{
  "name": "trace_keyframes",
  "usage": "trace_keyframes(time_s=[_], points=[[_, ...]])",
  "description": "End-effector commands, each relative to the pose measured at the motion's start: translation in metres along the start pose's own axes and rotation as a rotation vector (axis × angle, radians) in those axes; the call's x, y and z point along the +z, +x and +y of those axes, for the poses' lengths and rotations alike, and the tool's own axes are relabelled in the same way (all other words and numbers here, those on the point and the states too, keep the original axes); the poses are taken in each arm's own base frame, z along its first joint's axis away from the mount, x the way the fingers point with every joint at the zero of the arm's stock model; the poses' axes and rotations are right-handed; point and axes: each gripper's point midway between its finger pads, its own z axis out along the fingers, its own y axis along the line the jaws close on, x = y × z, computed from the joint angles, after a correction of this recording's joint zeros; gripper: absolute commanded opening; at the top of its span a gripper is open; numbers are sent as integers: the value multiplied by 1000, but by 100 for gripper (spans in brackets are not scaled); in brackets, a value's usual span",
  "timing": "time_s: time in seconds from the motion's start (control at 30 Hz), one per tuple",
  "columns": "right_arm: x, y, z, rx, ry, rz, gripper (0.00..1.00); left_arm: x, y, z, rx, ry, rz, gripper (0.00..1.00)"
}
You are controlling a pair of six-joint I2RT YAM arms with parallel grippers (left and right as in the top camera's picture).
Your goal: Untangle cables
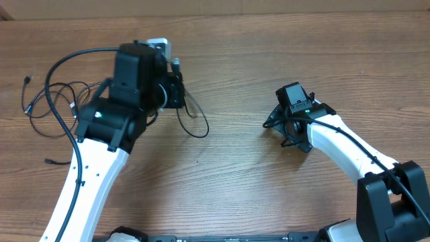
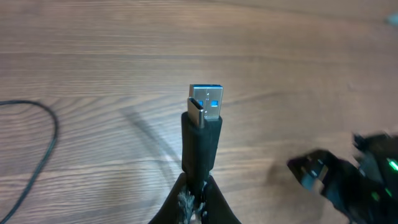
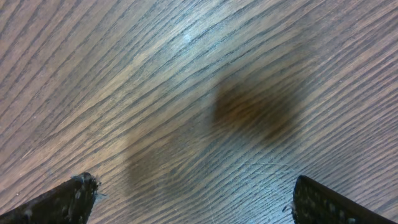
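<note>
Pinching a cable plug [image 2: 204, 127], left fingers [image 2: 166, 210] clamp; right fingers [image 3: 62, 202] gape wide.

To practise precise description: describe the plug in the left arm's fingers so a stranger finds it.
Start at the left arm above the table. Its fingers pinch a black plug; its silver, blue-lined tip sets it apart from the loose cable ends.

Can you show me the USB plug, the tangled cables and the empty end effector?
USB plug [image 2: 205, 102], left wrist view, on its silvery metal tip.
cables [image 1: 59, 87], overhead view, where the thin loops cross.
right end effector [image 1: 281, 129], overhead view, midway between its open fingertips.
</note>
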Motion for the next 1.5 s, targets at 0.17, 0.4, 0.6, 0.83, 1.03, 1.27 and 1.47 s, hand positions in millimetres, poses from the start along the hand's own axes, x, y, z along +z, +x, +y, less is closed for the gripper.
trace_keyframes(time_s=[0.17,0.4,0.6,0.83,1.03,1.27,1.47], points=[[-3,-2,0,13,-12,-8,100,23,20,-4,156,-151,64,4],[-3,-2,0,13,-12,-8,100,51,54,-11,197,-155,210,4],[-3,-2,0,12,-12,-7,100,71,81,0,203,-199,341,4],[-3,-2,0,13,-12,-8,100,95,134,0,125,-174,578,4],[-3,-2,0,12,-12,-7,100,129,179,8,100,-184,764,4],[-3,-2,0,13,-12,-8,100,149,211,17,84,-206,884,4],[-3,-2,0,13,-12,-8,100,153,224,22,81,-226,933,4]])
